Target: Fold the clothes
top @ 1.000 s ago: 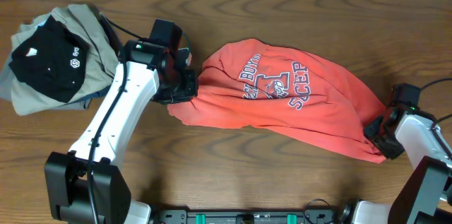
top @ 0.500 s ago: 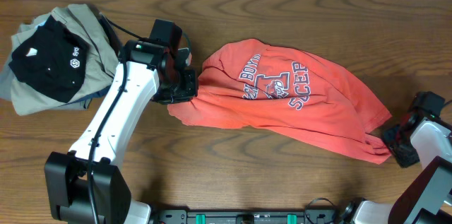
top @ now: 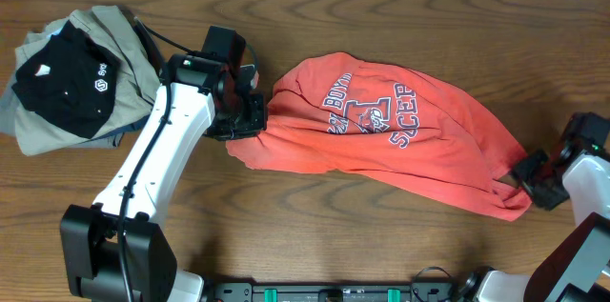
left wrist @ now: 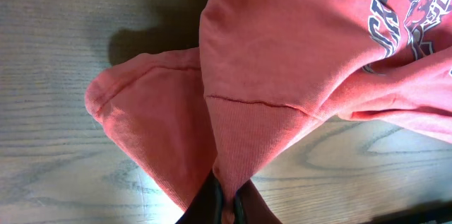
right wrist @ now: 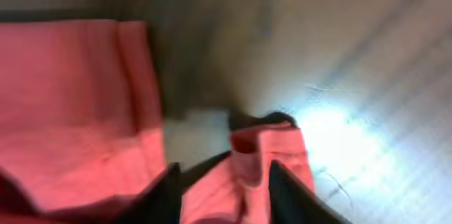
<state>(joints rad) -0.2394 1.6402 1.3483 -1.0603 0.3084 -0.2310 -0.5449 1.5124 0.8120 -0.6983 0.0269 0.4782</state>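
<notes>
I hold the red shirt (top: 400, 135) by one end. It lies in the middle of the desk (top: 315, 235). My left tool (left wrist: 224, 206) is pinched tight on one edge. My right tool (right wrist: 220, 181) has red cloth between its fingers, but it has not closed on it yet. Once it has, I should pull both ends apart gently, so the shirt goes flat. I count one red shirt, one black piece (top: 62, 83), one grey-tan piece (top: 119, 35), and two tools.

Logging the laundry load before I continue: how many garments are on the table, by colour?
Coral-red: 1, the T-shirt with white lettering, spread mid-table.
Black: 1, the black piece with white logos, on top of the pile at the far left.
Khaki-grey: 1, the khaki-grey piece under it; whether more lies hidden in that pile I cannot tell.
Total: 3 visible.
</notes>
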